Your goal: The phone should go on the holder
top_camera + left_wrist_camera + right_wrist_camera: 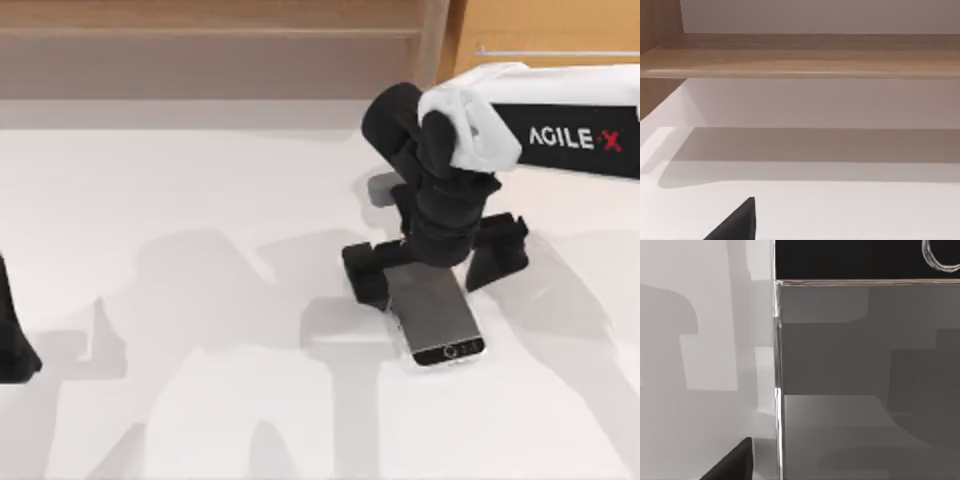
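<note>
The right gripper (432, 262) is hovering over the phone (437, 318), its fingers spread wide to either side, seemingly not touching it. The phone is lying flat on the white table (200, 300), right of centre. The left gripper (12, 340) is sitting parked at the left edge.

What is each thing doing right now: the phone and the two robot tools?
Slim silver-edged phone with grey screen: lying flat on the white table, screen up, home button toward the near edge.
Right tool: low over the phone's far end, black fingers spread wide either side.
Left tool: parked at the table's left edge.
</note>
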Motion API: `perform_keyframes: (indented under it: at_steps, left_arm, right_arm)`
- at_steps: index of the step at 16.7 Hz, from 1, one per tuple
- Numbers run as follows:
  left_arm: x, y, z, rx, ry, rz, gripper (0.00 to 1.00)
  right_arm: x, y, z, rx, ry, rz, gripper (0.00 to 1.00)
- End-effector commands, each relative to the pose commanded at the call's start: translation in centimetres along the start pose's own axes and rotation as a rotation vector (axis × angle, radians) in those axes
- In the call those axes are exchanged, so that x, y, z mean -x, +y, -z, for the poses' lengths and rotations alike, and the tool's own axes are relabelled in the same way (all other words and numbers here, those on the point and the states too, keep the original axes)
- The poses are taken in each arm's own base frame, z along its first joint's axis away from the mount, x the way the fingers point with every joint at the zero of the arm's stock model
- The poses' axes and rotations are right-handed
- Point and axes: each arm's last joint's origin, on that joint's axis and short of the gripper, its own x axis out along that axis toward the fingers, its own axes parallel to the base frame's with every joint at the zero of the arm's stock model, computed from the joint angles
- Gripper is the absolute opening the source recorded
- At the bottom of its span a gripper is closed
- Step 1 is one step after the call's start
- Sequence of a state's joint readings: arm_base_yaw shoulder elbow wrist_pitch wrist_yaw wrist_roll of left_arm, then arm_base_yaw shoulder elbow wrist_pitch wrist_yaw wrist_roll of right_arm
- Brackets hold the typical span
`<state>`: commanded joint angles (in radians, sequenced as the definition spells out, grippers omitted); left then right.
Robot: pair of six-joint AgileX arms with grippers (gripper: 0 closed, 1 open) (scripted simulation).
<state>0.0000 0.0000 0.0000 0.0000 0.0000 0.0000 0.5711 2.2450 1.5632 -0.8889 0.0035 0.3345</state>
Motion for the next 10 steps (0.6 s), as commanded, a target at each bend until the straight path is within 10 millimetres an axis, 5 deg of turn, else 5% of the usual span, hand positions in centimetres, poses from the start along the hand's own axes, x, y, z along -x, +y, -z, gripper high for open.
perform_keyframes:
  at_steps: [3, 10]
  left_arm:
    - [0.00, 0.00, 0.00, 0.000, 0.000, 0.000, 1.00]
    - [0.00, 0.00, 0.00, 0.000, 0.000, 0.000, 1.00]
  right_arm:
    - [0.00, 0.00, 0.00, 0.000, 0.000, 0.000, 1.00]
    - [0.00, 0.00, 0.00, 0.000, 0.000, 0.000, 0.47]
